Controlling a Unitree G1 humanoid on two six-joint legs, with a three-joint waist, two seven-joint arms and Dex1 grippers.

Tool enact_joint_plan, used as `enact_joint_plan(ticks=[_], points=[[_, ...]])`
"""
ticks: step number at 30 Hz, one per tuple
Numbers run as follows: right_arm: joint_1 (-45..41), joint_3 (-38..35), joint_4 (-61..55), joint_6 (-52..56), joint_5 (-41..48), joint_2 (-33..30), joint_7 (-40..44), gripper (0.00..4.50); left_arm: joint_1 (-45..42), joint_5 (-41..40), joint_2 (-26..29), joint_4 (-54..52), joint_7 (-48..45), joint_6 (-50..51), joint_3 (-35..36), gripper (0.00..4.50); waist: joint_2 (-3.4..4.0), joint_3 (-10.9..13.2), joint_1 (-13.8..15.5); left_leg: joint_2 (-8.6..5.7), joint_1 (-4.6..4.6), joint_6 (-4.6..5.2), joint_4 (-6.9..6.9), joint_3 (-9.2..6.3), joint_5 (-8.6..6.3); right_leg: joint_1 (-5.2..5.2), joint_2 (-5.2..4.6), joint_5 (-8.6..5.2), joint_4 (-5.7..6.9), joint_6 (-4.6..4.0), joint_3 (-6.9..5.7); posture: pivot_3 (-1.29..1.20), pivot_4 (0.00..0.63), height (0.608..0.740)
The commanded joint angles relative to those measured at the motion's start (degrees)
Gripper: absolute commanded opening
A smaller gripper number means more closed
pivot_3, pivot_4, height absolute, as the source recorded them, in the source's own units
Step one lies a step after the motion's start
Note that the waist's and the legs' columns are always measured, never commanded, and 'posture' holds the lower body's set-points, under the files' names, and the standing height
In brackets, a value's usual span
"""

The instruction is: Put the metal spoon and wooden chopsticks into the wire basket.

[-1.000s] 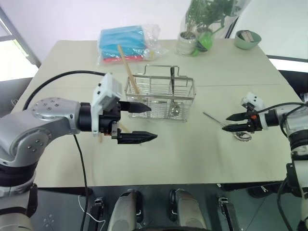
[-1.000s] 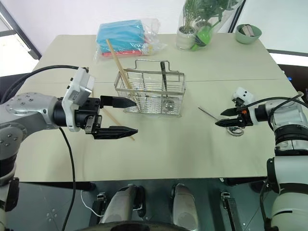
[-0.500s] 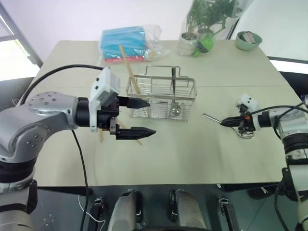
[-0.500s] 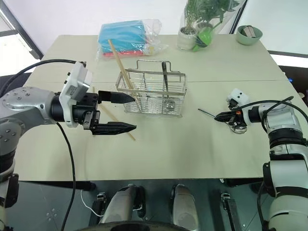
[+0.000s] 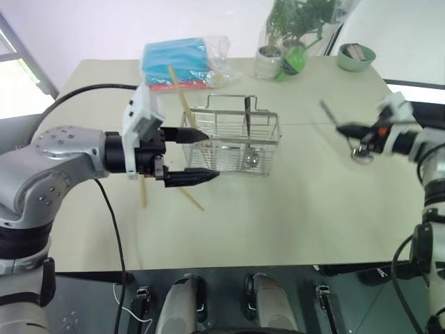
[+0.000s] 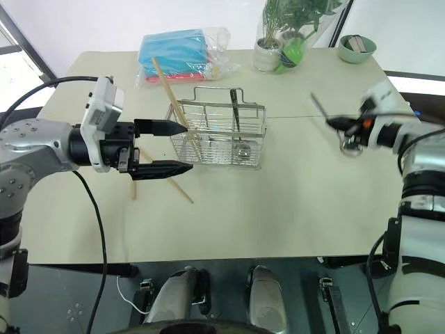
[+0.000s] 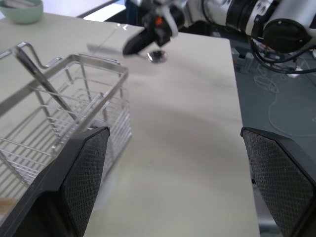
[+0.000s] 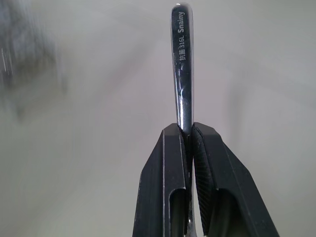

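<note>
While our left gripper [image 5: 197, 154] hovers wide open just left of the wire basket [image 5: 233, 142], our right gripper [image 6: 336, 124] clamps the metal spoon [image 6: 327, 118] above the table [image 5: 278, 209], right of the basket.

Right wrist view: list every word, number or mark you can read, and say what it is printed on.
"抗菌 316L Snainy" runs along the handle of the metal spoon, which is clamped between the fingers of the right gripper.
No other text is readable.
</note>
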Motion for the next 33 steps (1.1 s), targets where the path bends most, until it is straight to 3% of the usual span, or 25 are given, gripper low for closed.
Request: enact_joint_plan(ticks=[1,6,10,15,24,25,26,33], points=[[-2.95,-4.77,-11.06,8.99,8.18,2.43,-2.72,0.07,-2.77,1.56,-0.82,1.69,0.95,-2.28,2.37,4.50,-0.01,-0.01,0.07,0.01,0.00,0.00,0.00,-0.01,0.00,0.00,0.00,0.00,0.00,0.00,0.00,0.00,0.150,0.715],[-2.12,-5.47,-30.00,20.07,17.31,9.84,-7.83,0.07,-5.14,3.84,-2.09,4.30,1.04,-3.38,1.35,4.50,-0.01,-0.01,0.17,0.01,-0.01,0.01,0.00,0.00,0.00,0.00,-0.02,0.00,0.03,0.00,0.00,0.00,0.150,0.715],[-2.24,-4.45,-37.28,23.05,20.87,17.52,-13.97,0.07,-5.88,5.09,-3.01,4.86,0.90,-3.82,1.02,4.50,-0.02,-0.01,0.35,0.01,-0.07,0.02,0.01,-0.01,0.00,-0.05,-0.03,0.01,0.05,0.01,-0.01,0.00,0.150,0.715],[-1.48,-3.20,-40.58,24.51,23.55,22.70,-17.48,0.07,-6.06,5.68,-3.44,4.54,1.01,-3.55,1.37,4.50,-0.02,-0.01,0.38,-0.02,-0.16,0.04,0.02,-0.01,-0.01,-0.10,-0.07,0.01,0.04,0.01,-0.01,0.00,0.150,0.715],[3.10,1.96,-37.37,13.89,18.59,28.28,-19.46,0.07,-6.14,5.11,-3.09,3.72,2.20,-2.65,2.54,4.50,-0.02,-0.01,0.23,-0.01,-0.20,0.04,0.01,0.00,-0.01,-0.16,-0.05,0.01,0.05,0.01,-0.01,0.00,0.150,0.715],[3.24,1.71,-36.22,13.22,18.56,28.53,-19.87,0.80,-6.18,5.11,-2.99,3.73,2.30,-2.58,2.65,4.50,-0.02,-0.02,0.23,-0.02,-0.21,0.04,0.01,0.00,-0.01,-0.17,-0.06,0.01,0.05,0.01,-0.01,0.00,0.150,0.715],[3.11,1.22,-34.90,12.17,18.38,28.75,-20.57,1.06,-6.23,5.15,-2.94,3.79,2.39,-2.55,2.76,4.50,-0.02,-0.02,0.21,-0.02,-0.21,0.04,0.02,0.00,-0.01,-0.16,-0.06,0.01,0.05,0.02,-0.01,0.00,0.150,0.715],[1.05,-1.87,-30.15,9.68,18.86,27.49,-23.37,4.47,-6.54,5.01,-2.67,4.04,2.94,-2.30,3.20,4.50,-0.02,-0.02,0.09,-0.01,-0.21,0.04,0.01,0.00,-0.01,-0.19,-0.05,0.01,0.05,0.01,-0.01,0.00,0.150,0.715]])
